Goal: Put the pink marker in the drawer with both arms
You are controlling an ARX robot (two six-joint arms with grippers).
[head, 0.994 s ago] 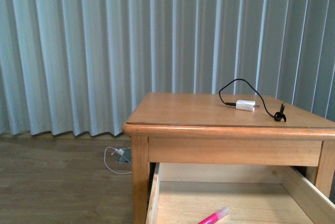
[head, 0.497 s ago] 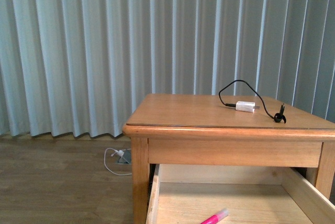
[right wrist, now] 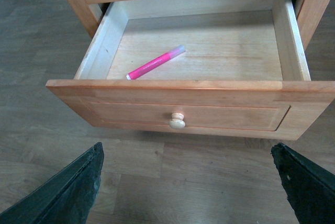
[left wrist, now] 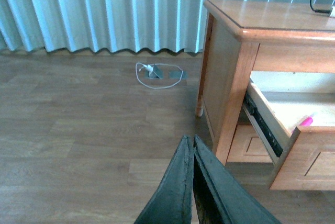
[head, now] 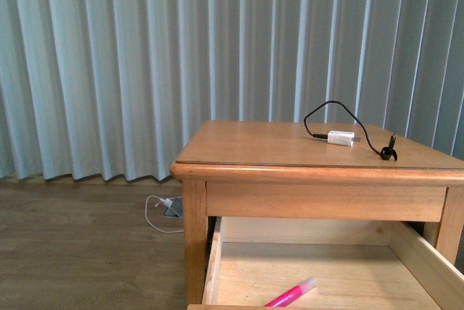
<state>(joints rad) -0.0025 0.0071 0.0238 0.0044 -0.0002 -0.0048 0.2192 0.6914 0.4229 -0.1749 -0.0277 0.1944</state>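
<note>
The pink marker (right wrist: 155, 63) lies flat and slanted on the pale floor of the open drawer (right wrist: 220, 101). It also shows in the front view (head: 291, 293) and as a pink tip in the left wrist view (left wrist: 306, 121). The drawer's round knob (right wrist: 177, 122) faces my right gripper (right wrist: 189, 182), which is open wide and empty, a little in front of the drawer above the floor. My left gripper (left wrist: 191, 145) is shut and empty, over the wood floor to the side of the table, apart from the drawer (left wrist: 293, 145).
The wooden side table (head: 239, 147) carries a white charger plug (head: 341, 137) with a black cable. Curtains hang behind. A white cable and grey block (left wrist: 157, 73) lie on the floor by the curtain.
The front view has shifted slightly: the table and drawer sit a bit higher, and more of the drawer front edge shows. The marker lies in the same place.
</note>
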